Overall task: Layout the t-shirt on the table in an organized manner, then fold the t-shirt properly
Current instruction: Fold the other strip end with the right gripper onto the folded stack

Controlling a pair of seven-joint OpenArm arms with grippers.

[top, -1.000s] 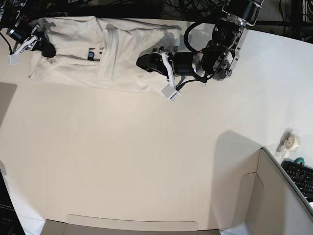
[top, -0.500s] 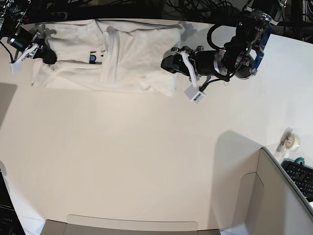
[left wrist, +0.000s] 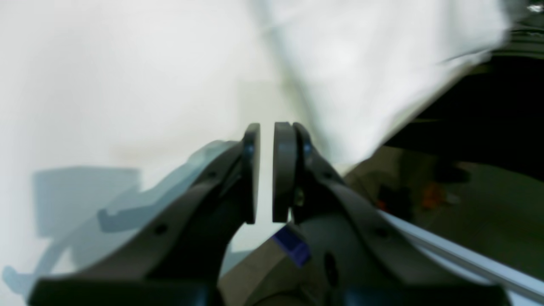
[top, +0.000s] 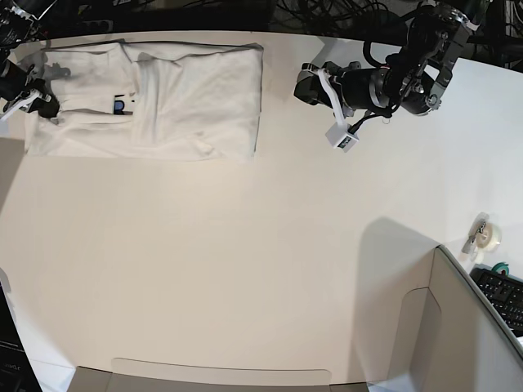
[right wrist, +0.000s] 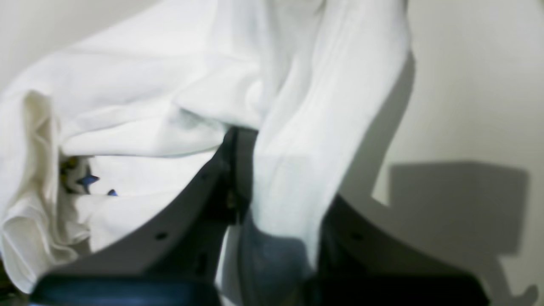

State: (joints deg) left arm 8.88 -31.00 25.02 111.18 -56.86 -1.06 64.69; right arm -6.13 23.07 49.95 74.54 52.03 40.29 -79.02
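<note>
The white t-shirt (top: 196,98) lies folded in a long strip along the far left of the table (top: 245,261), with a bit of blue print (top: 119,104) showing. My right gripper (top: 37,96) is at its left end. In the right wrist view this gripper (right wrist: 248,140) is shut on the t-shirt (right wrist: 148,97), and white cloth drapes over one finger. My left gripper (top: 301,84) hovers right of the shirt's right edge, apart from it. Its pads (left wrist: 284,170) stand almost together with nothing between them.
A tape roll (top: 488,235) and a keyboard (top: 502,298) sit at the right edge. Grey cardboard box walls (top: 458,327) rise at the bottom right and along the front (top: 221,377). Dark cables run behind the table's far edge.
The t-shirt has slid left, pulled by my right gripper. My left gripper has moved from above the shirt's right edge and drawn away to the right, its jaws closing.
</note>
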